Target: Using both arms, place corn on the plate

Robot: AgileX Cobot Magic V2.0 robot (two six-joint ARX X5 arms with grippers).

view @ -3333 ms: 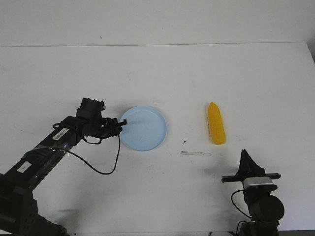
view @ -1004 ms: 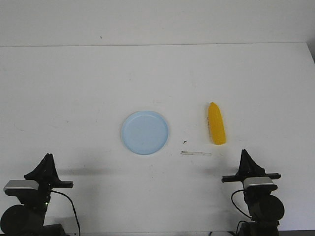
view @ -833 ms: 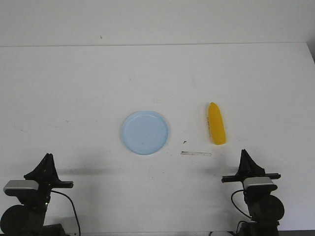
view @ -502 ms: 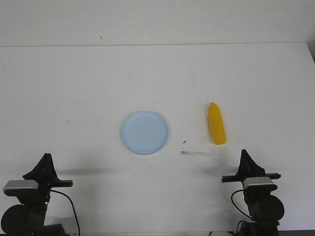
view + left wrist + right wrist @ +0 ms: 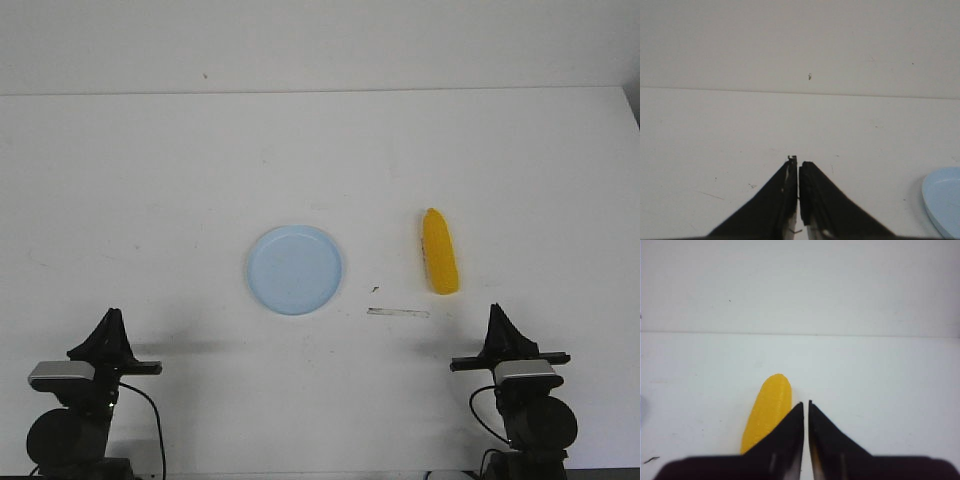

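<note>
The pale light-blue plate (image 5: 295,270) lies empty at the middle of the white table; its edge shows in the left wrist view (image 5: 944,202). The yellow corn (image 5: 439,251) lies right of the plate, pointed end away from me; it also shows in the right wrist view (image 5: 768,410). My left gripper (image 5: 111,322) is shut and empty, folded back near the front left edge, far from the plate; it shows in the left wrist view (image 5: 798,165). My right gripper (image 5: 497,316) is shut and empty, just short of the corn's near end; it shows in the right wrist view (image 5: 806,405).
A thin pale strip (image 5: 397,312) and a small dark speck (image 5: 374,289) lie on the table between the plate and the corn. The table's far edge meets a white wall.
My left arm has drawn back from the plate's left rim to the front left corner, and in the last half second shifted slightly right. The plate has shifted slightly toward the front; the corn and right arm have not moved.
</note>
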